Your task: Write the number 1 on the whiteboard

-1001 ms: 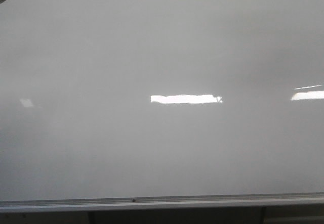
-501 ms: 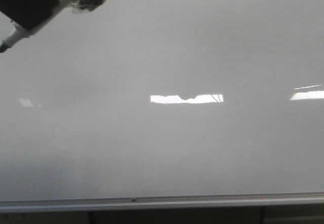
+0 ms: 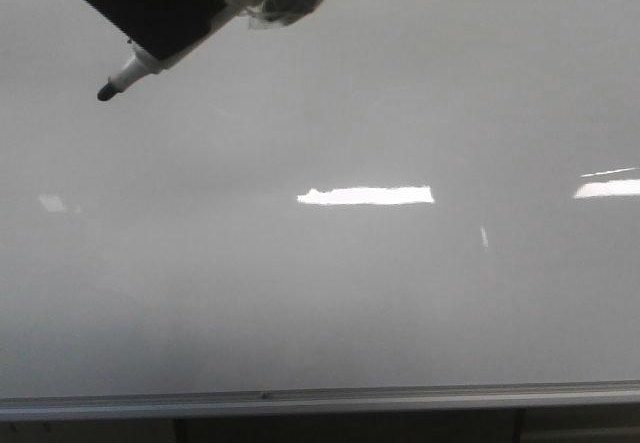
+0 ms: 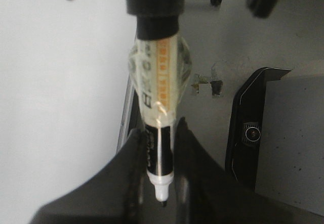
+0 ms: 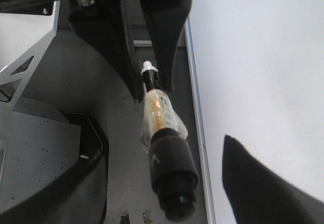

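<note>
The whiteboard fills the front view, with its silver rail along the lower edge. No black stroke of the number 1 shows on it. My left gripper is shut on a black marker whose middle is wrapped in clear tape. In the front view this marker comes in from the top left, its tip pointing down-left; I cannot tell whether it touches the board. My right gripper is open, and the marker's black rear end lies between its jaws, apart from them.
Bright rectangular light reflections lie across the board's middle and right. The wrist views show the board's edge, grey floor, a black device and a grey speckled surface beside it.
The left gripper and marker have come into the front view from the top left corner and moved right and down. The board's surface is unchanged.
</note>
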{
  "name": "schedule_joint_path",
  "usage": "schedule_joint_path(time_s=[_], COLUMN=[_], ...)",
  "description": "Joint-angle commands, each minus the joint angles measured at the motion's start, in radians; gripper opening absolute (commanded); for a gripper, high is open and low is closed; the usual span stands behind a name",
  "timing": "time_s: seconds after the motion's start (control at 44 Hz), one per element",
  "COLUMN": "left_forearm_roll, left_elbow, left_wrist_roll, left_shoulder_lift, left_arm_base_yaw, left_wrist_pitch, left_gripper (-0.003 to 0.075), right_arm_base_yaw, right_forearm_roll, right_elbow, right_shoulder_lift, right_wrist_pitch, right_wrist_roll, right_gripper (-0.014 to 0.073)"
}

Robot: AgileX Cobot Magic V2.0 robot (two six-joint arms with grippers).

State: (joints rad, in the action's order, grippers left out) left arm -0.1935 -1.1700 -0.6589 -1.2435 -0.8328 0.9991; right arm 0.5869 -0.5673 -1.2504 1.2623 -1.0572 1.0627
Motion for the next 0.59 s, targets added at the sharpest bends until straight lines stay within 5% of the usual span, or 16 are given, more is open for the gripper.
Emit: schedule_joint_path(time_s=[0.0, 0.182, 0.569], left_forearm_roll=[-0.016, -0.016, -0.016], left_elbow=[-0.037, -0.037, -0.037], left_wrist_roll=[-0.013, -0.018, -0.018], left_shoulder_lift=[0.018, 0.018, 0.018], left_arm_base_yaw=[-0.009, -0.009, -0.009], left_wrist_pitch=[-0.049, -0.049, -0.061], left_gripper=[-0.0019, -0.0019, -0.0019], right_arm_base_yaw=[0.013, 0.017, 0.017], right_forearm_roll=[-0.030, -0.030, -0.028], right_elbow=[-0.042, -0.052, -0.052], right_shoulder_lift=[0.000, 0.017, 0.017], right_wrist_pitch=[0.025, 0.027, 0.016], right_wrist_roll=[0.012, 0.012, 0.012], right_gripper=[0.0433, 0.0407, 0.0106])
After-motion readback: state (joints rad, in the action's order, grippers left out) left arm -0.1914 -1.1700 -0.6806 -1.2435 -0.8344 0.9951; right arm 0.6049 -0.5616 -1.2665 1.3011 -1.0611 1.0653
